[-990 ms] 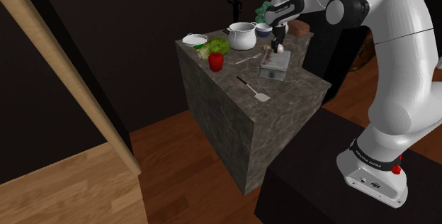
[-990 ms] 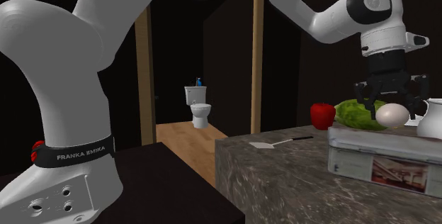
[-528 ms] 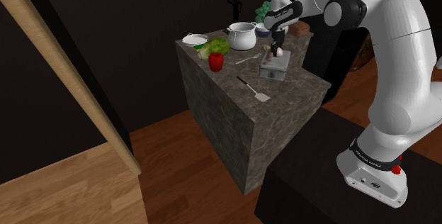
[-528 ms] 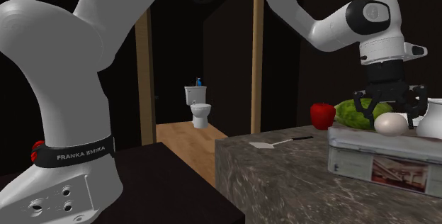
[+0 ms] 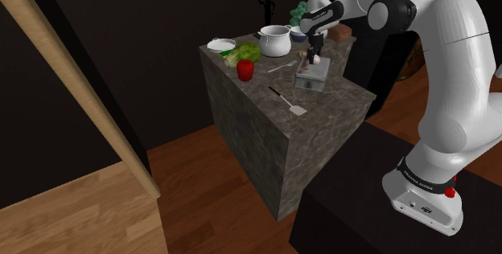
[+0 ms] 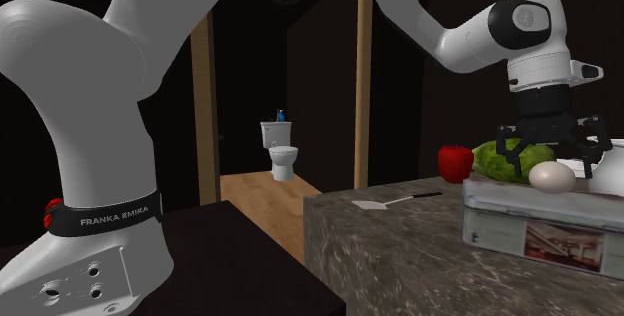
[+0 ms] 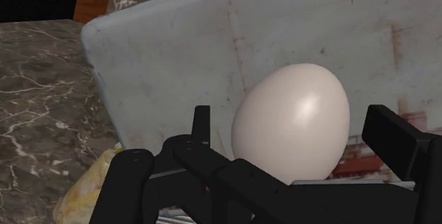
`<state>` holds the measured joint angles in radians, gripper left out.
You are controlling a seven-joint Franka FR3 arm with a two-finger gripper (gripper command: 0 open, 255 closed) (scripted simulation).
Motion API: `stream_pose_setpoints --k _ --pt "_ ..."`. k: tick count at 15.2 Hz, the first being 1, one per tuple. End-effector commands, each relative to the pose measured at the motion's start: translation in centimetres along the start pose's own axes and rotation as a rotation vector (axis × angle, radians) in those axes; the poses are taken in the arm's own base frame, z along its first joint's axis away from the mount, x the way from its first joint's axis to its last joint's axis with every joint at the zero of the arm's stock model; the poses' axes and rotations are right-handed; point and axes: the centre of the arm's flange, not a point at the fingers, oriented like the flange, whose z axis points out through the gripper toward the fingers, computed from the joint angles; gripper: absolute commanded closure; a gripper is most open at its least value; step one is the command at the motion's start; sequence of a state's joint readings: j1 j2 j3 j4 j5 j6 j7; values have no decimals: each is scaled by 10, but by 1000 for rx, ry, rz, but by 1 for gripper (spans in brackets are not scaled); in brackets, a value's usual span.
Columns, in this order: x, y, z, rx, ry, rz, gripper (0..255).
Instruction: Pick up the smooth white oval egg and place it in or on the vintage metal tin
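Resting on the flat lid of the tin (image 6: 540,226), the white egg (image 6: 552,176) lies on its side at the right of the second exterior view. The black gripper (image 6: 553,154) hangs directly above it. The jaws stand apart, one finger on either side of the egg, and neither touches it.

Wrist view: the egg's smooth shell sits between the two fingers (image 7: 397,141), with a narrow gap on each side. Beneath it is the pale, scuffed lid, with a reddish printed strip near the egg. A pale yellow lump (image 7: 85,187) that cannot be identified lies beside the tin on the veined dark stone.

Second exterior view: the tin's side wall carries a printed picture panel, which cannot be made out in the shoulder view. Behind the tin are a red fruit (image 6: 456,162) and a green leafy vegetable (image 6: 497,156). A white toilet (image 6: 283,150) stands far off at mid-frame between wooden posts.

Shoulder view: this gives the whole layout. The stone counter (image 5: 265,144) fills the centre, with the tin toward its upper right. A white pot (image 5: 275,41) stands above and left of the tin, and a white dish (image 5: 220,45) sits at the counter's upper-left corner. A fork (image 5: 281,67) lies between pot and tin. A spatula (image 5: 287,101) lies nearer mid-frame, well apart from the tin. The arm arches up from the stand (image 5: 362,212) at lower right.
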<state>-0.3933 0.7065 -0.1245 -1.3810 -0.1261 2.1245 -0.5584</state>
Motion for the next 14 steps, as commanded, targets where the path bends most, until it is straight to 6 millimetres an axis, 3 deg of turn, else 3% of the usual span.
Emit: stream_pose_setpoints --k 1,2,6,14 --pt "0 0 0 0 0 0 0" --pt "0 0 0 0 0 0 0" --pt "0 0 -50 0 0 0 0" --pt "0 0 -50 0 0 0 0"
